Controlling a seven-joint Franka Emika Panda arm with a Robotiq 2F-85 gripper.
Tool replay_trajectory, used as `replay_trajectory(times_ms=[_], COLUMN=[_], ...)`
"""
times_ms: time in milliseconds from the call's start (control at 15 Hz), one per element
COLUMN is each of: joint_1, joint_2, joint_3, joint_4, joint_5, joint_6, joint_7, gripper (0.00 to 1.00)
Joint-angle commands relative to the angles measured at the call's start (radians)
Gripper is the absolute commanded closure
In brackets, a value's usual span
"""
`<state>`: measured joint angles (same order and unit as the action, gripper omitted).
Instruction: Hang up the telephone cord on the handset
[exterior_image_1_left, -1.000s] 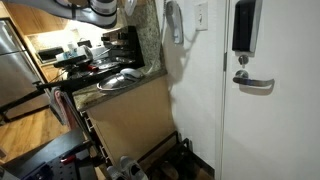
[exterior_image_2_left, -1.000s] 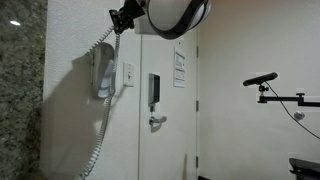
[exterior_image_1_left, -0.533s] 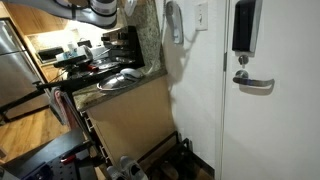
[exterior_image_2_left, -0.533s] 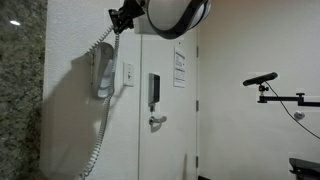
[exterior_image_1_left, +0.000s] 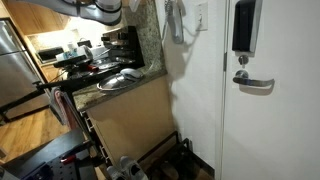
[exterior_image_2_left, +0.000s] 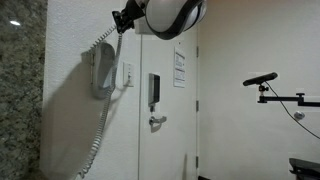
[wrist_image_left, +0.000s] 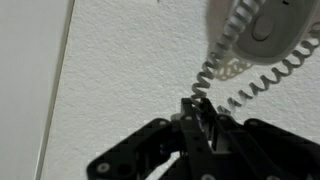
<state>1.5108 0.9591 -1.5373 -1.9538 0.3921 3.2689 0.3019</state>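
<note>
The light-grey handset (exterior_image_2_left: 102, 72) hangs on the white wall and also shows in the other exterior view (exterior_image_1_left: 173, 20) and at the top right of the wrist view (wrist_image_left: 270, 20). The whitish coiled telephone cord (exterior_image_2_left: 108, 35) runs from the handset's top up to my gripper (exterior_image_2_left: 120, 17); another stretch (exterior_image_2_left: 98, 140) droops down the wall below the handset. In the wrist view my gripper (wrist_image_left: 197, 112) is shut on the telephone cord (wrist_image_left: 213, 66), close to the wall. In an exterior view my gripper (exterior_image_1_left: 130, 5) is at the top edge, beside the handset.
A white switch plate (exterior_image_2_left: 127, 74) and a black box (exterior_image_2_left: 154, 92) are on the wall and door beside the handset. A door with a lever handle (exterior_image_1_left: 255, 83) is near. A granite counter with pans (exterior_image_1_left: 115, 78) stands lower down. A camera stand (exterior_image_2_left: 270, 85) stands farther off.
My gripper has shifted slightly upward with the cord still pinched. The handset stays on the wall.
</note>
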Motion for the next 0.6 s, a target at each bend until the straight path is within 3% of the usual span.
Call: replay_trajectory(times_ms=[0, 533], joint_1=[-0.062, -0.178], joint_2=[-0.028, -0.029], joint_3=[0.022, 0.125], joint_4=[0.051, 0.115], joint_5=[-0.002, -0.001], joint_6=[-0.020, -0.034], joint_7=[0.004, 0.014], gripper=[0.97, 0.97])
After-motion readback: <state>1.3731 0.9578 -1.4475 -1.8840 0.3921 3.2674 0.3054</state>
